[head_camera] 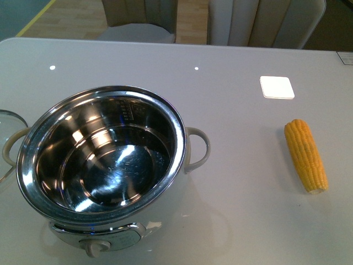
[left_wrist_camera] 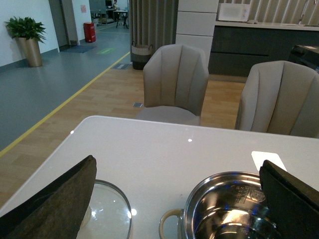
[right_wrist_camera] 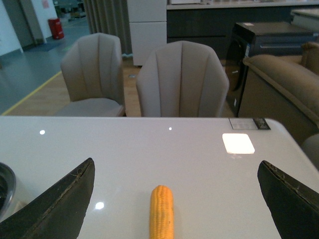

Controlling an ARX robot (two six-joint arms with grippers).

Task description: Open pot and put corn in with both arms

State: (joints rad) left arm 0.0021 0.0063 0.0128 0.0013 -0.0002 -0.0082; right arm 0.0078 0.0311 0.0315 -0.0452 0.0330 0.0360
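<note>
The pot (head_camera: 102,154) stands uncovered at the table's front left, shiny steel inside, with cream loop handles and a front knob. The left wrist view catches its rim (left_wrist_camera: 234,209) between my left gripper's (left_wrist_camera: 179,209) wide-open fingers. The glass lid (left_wrist_camera: 107,214) lies flat on the table to the pot's left; its edge (head_camera: 8,118) shows in the front view. The yellow corn (head_camera: 306,155) lies on the table at the right. In the right wrist view the corn (right_wrist_camera: 162,213) sits centred between my open right gripper's (right_wrist_camera: 174,204) fingers, which hold nothing. Neither arm appears in the front view.
A white square patch (head_camera: 277,86) lies on the table behind the corn. Beige chairs (right_wrist_camera: 182,82) stand along the table's far edge. A small label (head_camera: 345,57) sits at the far right corner.
</note>
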